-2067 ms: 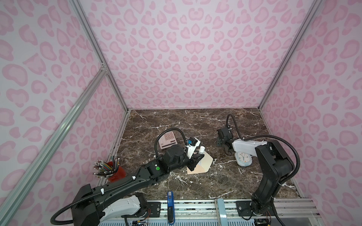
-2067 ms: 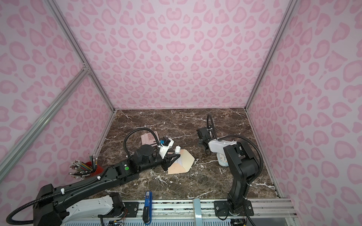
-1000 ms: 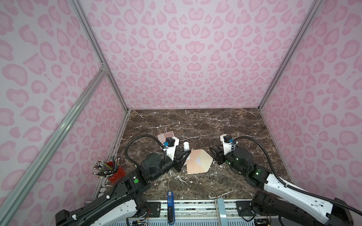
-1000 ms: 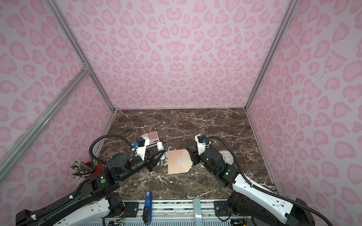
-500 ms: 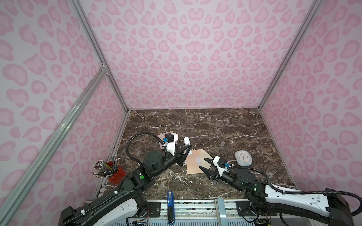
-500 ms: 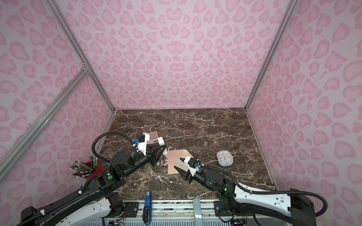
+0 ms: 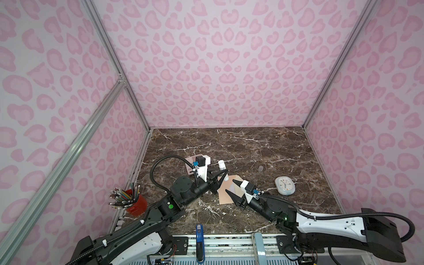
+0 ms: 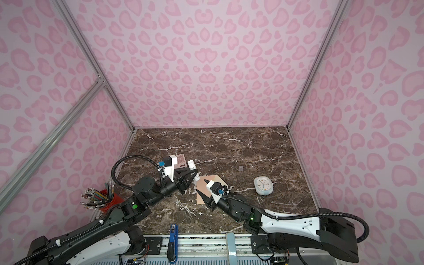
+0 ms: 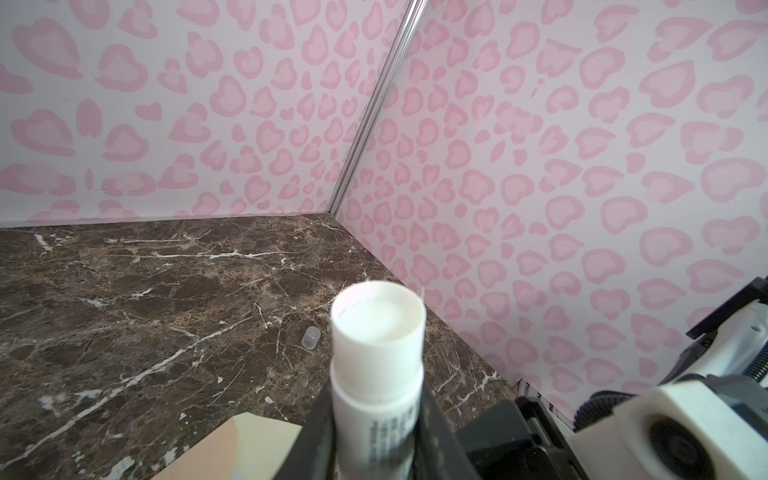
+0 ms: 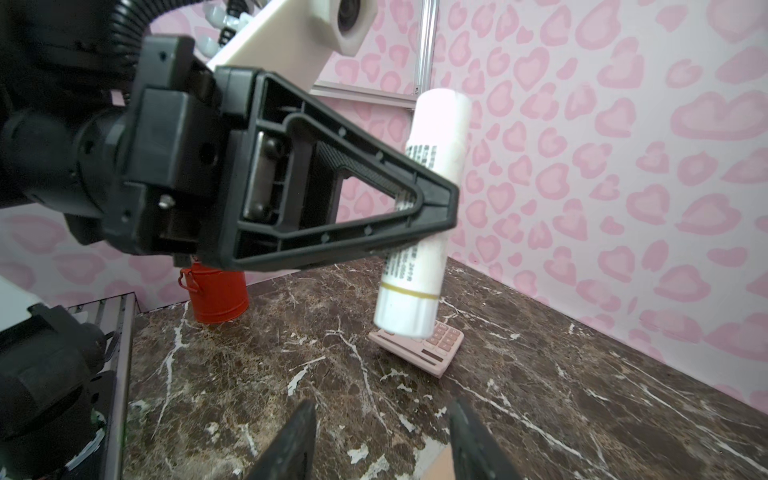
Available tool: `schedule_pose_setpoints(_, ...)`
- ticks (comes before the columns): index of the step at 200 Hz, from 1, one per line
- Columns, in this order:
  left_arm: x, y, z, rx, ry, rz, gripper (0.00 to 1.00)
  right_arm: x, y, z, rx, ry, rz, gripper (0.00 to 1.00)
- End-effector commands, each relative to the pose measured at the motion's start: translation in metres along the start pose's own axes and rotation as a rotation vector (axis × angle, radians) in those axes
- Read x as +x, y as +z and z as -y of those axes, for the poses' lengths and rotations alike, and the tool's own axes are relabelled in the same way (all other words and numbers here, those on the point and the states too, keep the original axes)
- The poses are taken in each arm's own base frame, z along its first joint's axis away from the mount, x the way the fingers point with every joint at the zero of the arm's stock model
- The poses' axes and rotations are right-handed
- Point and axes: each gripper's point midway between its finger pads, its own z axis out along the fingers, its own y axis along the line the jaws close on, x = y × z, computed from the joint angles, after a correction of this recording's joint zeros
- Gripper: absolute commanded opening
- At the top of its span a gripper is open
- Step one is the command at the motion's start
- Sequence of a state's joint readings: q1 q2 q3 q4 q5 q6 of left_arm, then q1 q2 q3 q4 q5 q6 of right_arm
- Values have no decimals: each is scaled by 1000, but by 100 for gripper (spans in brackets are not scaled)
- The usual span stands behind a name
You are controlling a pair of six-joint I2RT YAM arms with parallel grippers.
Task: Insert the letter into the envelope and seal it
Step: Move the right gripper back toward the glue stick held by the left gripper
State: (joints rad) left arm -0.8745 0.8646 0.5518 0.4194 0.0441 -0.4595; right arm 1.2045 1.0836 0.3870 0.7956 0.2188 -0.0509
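Low in the middle of a top view, the right gripper (image 7: 230, 186) hung spread and empty over the envelope (image 7: 223, 198). The envelope lay flat, its long axis running lower left to upper right and its flap apparently pointing upper right. Just beyond, the left gripper (image 7: 223, 176) clenched a nearly upright glue stick (image 7: 221, 165).

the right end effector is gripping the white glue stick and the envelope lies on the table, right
Not quite: the left end effector grips the white glue stick. The right wrist view shows it clamped in the other arm's jaws. The right end effector is open and empty. The envelope does lie on the table.
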Motion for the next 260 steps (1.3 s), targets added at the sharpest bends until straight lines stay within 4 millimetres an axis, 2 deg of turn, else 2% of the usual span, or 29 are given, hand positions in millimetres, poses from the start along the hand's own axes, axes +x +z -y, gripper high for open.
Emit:
schedule_pose_setpoints(1, -17, 0, 4, 10, -4, 81, 17, -17, 4, 11, 87, 7, 72, 55)
schedule_pose_setpoints(55, -13, 7, 1, -36, 13, 94, 17, -18, 20, 16, 157, -4, 70, 57)
schedule_pose_setpoints(130, -13, 11, -2, -64, 20, 105, 17, -14, 36, 17, 202, -33, 49, 42)
schedule_pose_setpoints(199, -9, 13, -3, -62, 19, 93, 17, -12, 38, 18, 213, -26, 39, 30)
schedule_pose_setpoints(260, 1, 18, -3, -53, 13, 57, 17, -15, 38, 18, 216, -5, 41, 22)
